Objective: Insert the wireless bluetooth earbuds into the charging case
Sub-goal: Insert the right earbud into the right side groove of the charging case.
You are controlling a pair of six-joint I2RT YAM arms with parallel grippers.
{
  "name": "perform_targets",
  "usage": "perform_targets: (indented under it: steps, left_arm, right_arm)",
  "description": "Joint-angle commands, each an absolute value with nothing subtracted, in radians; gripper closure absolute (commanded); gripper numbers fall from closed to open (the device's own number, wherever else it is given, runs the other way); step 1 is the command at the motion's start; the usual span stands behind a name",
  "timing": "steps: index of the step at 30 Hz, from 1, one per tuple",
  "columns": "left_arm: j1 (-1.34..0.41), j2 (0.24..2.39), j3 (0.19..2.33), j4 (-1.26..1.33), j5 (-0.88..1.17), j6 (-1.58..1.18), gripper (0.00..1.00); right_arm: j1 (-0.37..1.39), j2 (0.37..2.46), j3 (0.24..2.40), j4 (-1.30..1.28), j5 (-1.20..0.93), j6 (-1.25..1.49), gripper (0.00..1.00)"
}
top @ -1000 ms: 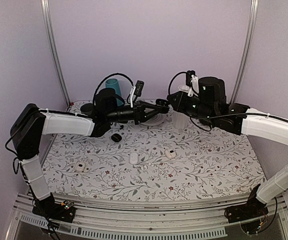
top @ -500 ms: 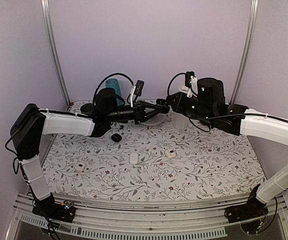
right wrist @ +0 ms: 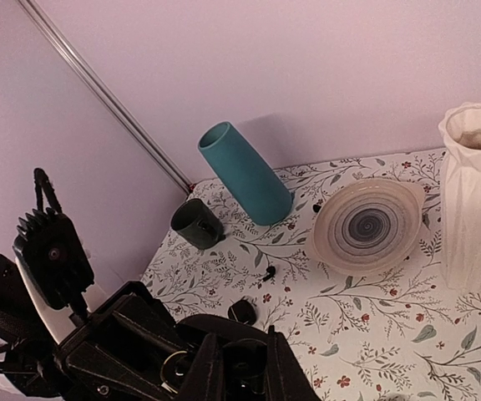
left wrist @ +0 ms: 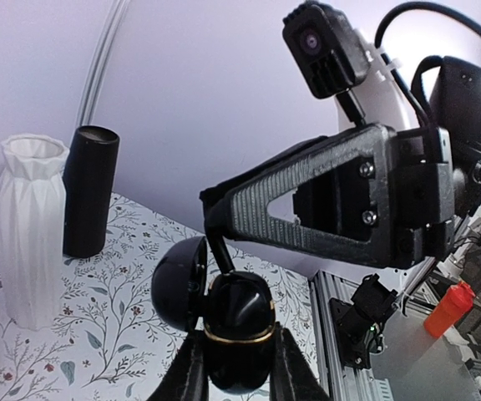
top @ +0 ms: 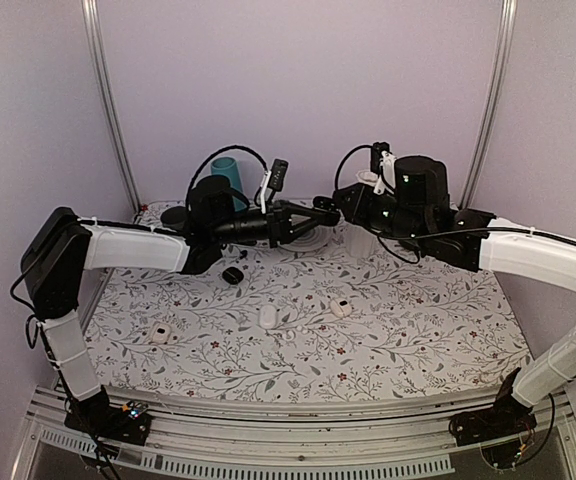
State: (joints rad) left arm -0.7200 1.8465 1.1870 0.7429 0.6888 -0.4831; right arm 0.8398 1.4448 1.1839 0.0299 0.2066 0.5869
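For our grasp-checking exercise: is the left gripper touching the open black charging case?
Touching. In the left wrist view the left gripper clamps the black charging case, a finger pressed on each side.

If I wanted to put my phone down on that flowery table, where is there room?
Front right of the table is bare, between the rightmost white case and the right arm. The back is crowded: vase, plate, teal cup, left tool facing right tool.

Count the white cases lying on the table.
3: left white case, middle white case, right white case, in a row across the near table. More may be hidden.
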Motion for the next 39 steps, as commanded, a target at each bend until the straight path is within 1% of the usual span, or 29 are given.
perform_targets:
  steps: [1,18,39]
  left_arm:
    - [-0.732,1.833,1.221,0.779,0.643,-0.483,1.0]
    - [-0.733,1.827,1.212,0.784,0.605,-0.473,1.0]
    - [-0.732,1.806,1.19,0.826,0.526,-0.459,1.0]
  right_arm:
    - [0.852,1.465,1.171,0.032,0.192,0.588,0.88]
    - [0.856,1.49,1.181,0.022,0.16,0.598,0.88]
    - [0.856,1.491,1.188,0.003,0.146,0.592,0.84]
